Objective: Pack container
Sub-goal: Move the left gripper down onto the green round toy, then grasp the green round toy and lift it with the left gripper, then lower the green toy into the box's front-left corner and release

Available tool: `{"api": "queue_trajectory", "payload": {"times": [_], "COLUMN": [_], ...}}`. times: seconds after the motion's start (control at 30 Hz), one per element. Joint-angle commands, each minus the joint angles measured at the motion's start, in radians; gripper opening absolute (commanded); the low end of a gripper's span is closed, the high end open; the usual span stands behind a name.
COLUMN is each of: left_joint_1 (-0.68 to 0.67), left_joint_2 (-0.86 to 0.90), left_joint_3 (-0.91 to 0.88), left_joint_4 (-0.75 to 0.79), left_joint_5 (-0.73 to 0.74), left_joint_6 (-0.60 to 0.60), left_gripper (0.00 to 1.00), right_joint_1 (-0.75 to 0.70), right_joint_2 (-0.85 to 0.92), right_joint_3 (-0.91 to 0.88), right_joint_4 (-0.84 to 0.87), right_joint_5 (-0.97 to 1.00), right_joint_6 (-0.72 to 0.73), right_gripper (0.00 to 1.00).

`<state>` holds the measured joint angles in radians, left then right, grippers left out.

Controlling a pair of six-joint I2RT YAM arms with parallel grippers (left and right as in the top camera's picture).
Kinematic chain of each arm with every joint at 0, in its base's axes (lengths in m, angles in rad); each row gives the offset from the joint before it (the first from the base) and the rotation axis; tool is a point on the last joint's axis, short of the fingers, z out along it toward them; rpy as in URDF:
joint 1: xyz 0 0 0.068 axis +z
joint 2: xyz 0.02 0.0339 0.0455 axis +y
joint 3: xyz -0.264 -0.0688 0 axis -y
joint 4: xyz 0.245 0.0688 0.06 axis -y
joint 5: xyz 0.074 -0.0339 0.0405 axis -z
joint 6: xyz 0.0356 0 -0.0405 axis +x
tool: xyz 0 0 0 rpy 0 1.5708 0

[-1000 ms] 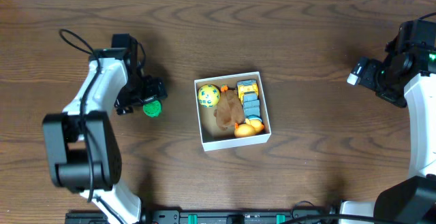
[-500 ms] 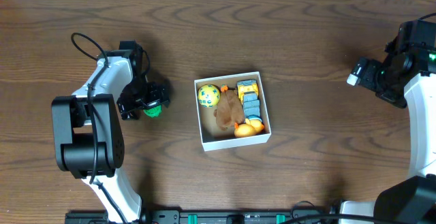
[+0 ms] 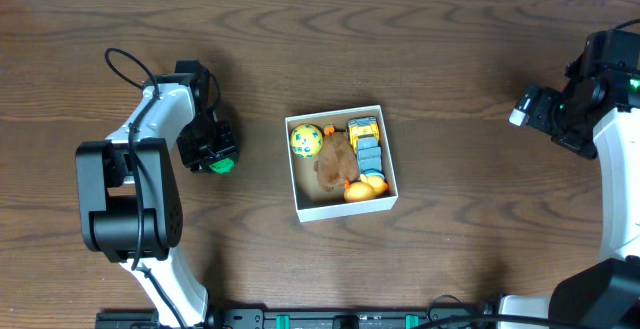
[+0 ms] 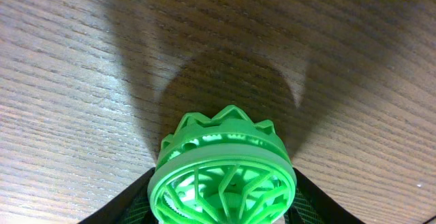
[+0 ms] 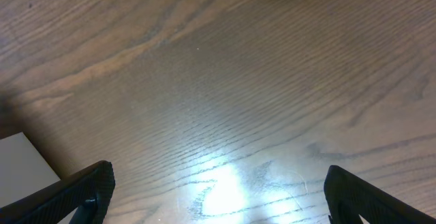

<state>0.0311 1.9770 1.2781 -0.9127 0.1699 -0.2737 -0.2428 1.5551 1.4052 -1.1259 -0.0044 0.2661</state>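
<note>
1. Green latticed plastic, a small round toy (image 4: 221, 176), is seen between the dark fingers (image 4: 119, 209) of the left hand (image 3: 210, 151). The fingers appear closed against its sides, so the toy is judged to be gripped. It is not yet lifted clear of the table (image 3: 450, 259).
2. The step in hand is judged to be the pick-up of this last loose toy. No other toy is seen outside the container.
3. The container (image 3: 345, 207) is placed at the middle of the table, well apart from the left hand and to its right in the overhead view.
4. For the next move, the toy would need to be raised, carried over the near wall and released above a free spot.
5. Little room is left inside. A yellow-green ball (image 3: 306, 140), a brown plush (image 3: 335, 157), a yellow and blue toy (image 3: 366, 139) and an orange duck (image 3: 365, 187) are already packed. The bare tan strip along the left and front looks like the only gap.
6. Nothing is seen on the path between toy and container.
7. The right hand (image 5: 218, 200) is held far to the right with its fingers spread wide and nothing between them, out of the way.
</note>
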Motion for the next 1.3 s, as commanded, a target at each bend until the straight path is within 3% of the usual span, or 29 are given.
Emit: {"api": "queue_trajectory", "payload": {"times": [0.0, 0.2, 0.47, 0.73, 1.03, 1.27], "left_joint_1": [0.000, 0.000, -0.057, -0.286, -0.589, -0.663], "left_joint_2": [0.010, -0.026, -0.232, -0.475, -0.465, -0.454], "left_joint_3": [-0.011, 0.021, 0.106, 0.117, 0.055, -0.069], "left_joint_4": [-0.005, -0.029, -0.077, -0.031, -0.066, -0.077], "left_joint_5": [-0.005, -0.003, 0.007, 0.006, -0.034, -0.092], "left_joint_6": [-0.002, -0.001, 0.008, 0.018, 0.018, 0.009], "left_gripper": [0.45, 0.32, 0.27, 0.26, 0.25, 0.25], "right_joint_1": [0.002, 0.002, 0.002, 0.002, 0.002, 0.002], "right_joint_2": [-0.017, -0.017, -0.017, -0.017, -0.017, -0.017], "right_joint_3": [-0.001, -0.001, -0.001, -0.001, -0.001, -0.001], "right_joint_4": [0.000, 0.000, 0.001, 0.000, -0.001, -0.002], "right_joint_5": [0.000, 0.000, 0.000, 0.000, 0.000, 0.000], "right_joint_6": [-0.014, -0.014, -0.014, -0.014, -0.014, -0.014], "right_gripper": [0.99, 0.99, 0.99, 0.99, 0.99, 0.99]}}
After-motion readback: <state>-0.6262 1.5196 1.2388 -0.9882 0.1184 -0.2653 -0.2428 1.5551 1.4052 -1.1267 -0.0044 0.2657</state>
